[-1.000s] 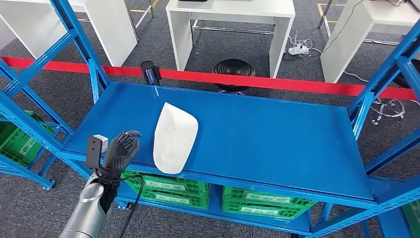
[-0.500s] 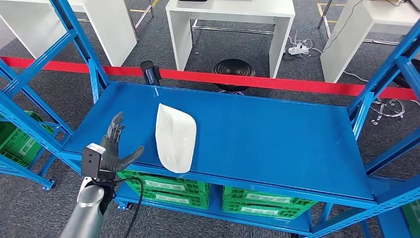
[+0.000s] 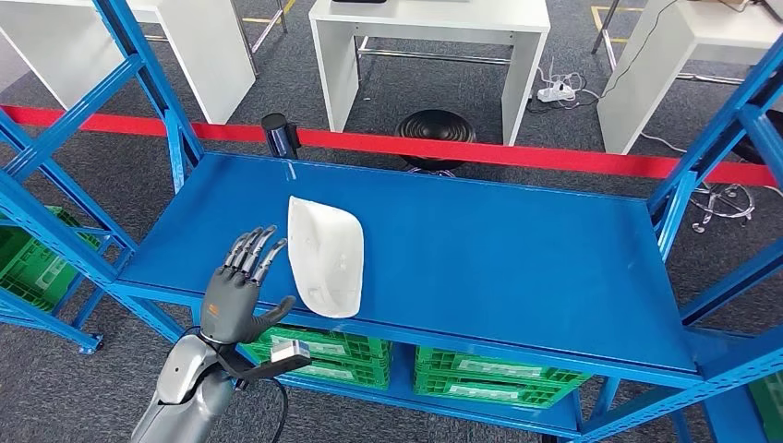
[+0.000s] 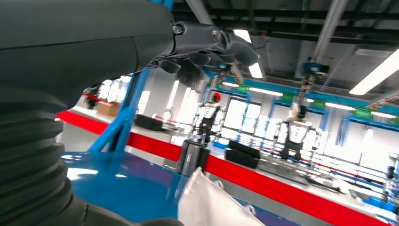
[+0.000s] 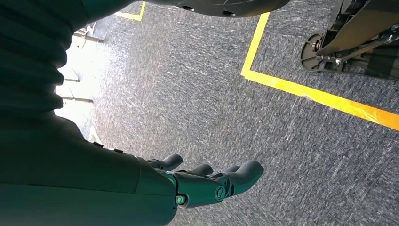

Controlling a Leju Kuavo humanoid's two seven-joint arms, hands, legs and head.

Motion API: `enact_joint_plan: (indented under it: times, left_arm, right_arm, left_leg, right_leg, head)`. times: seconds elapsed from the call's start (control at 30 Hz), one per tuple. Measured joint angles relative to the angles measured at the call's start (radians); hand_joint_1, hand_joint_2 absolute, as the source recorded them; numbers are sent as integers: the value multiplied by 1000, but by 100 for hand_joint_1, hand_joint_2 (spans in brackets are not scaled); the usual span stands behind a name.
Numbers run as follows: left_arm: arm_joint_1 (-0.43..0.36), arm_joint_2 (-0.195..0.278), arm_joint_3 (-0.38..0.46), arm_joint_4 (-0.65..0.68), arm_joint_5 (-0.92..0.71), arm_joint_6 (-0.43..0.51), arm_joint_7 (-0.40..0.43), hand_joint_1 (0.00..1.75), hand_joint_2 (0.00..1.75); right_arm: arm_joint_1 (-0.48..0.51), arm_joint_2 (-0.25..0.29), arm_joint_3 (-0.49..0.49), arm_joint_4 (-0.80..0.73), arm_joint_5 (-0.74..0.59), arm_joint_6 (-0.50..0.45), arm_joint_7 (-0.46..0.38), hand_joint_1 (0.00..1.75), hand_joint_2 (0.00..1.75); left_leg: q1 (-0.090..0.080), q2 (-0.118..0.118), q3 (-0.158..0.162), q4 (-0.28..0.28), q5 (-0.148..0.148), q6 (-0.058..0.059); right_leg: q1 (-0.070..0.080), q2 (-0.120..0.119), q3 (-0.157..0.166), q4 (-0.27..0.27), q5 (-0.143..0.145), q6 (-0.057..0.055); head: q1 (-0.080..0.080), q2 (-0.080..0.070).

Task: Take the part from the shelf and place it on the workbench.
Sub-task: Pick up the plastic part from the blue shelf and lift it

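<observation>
**Blue shelf, white part, left hand spread beside it**

Blue steel makes up the shelf (image 3: 517, 268), the biggest thing in the head view: a flat painted deck carried on slanted blue posts. Grey carpet floor (image 3: 120, 185) lies around it, and in the right wrist view the same kind of floor (image 5: 197, 84) carries a yellow tape line (image 5: 320, 96). A red barrier strip (image 3: 517, 153) runs across behind the shelf. Beyond it stand white tables (image 3: 429, 41), with a round black stool (image 3: 436, 127) under the middle one. Green crates (image 3: 319, 349) sit on the lower level below the deck.

The white part (image 3: 323, 256) lies flat on the deck towards its left front, its lower end reaching the front edge. In the left wrist view the part (image 4: 211, 207) shows as a pale sheet rising over the blue surface.

The left hand (image 3: 238, 291) is raised just left of the part, fingers (image 3: 257, 251) stretched out and apart, thumb pointing towards the part, holding nothing; whether the thumb touches the part I cannot tell. The right hand (image 5: 207, 181) hangs over the carpet with its fingers loosely extended and nothing in them.
</observation>
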Motion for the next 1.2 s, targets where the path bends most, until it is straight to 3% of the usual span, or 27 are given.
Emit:
enact_joint_plan:
  times: [0.37,0.7,1.2]
  left_arm:
    - [3,6,-59,51,-237,8,96,0,175]
    - [-9,-6,-124,101,-138,-12,53,0,175]
    - [-93,-70,-199,200,-78,2,18,0,175]
  right_arm:
    - [0,-1,6,0,-1,2,-5,0,175]
    - [0,-2,7,0,-16,2,-2,0,175]
    - [-3,-2,20,0,-16,2,-2,0,175]
  left_leg:
    - [0,0,0,0,0,0]
    - [0,0,0,0,0,0]
    - [0,0,0,0,0,0]
  right_leg:
    - [0,0,0,0,0,0]
    - [0,0,0,0,0,0]
    - [0,0,0,0,0,0]
  head:
    - [0,0]
    - [0,0]
    - [0,0]
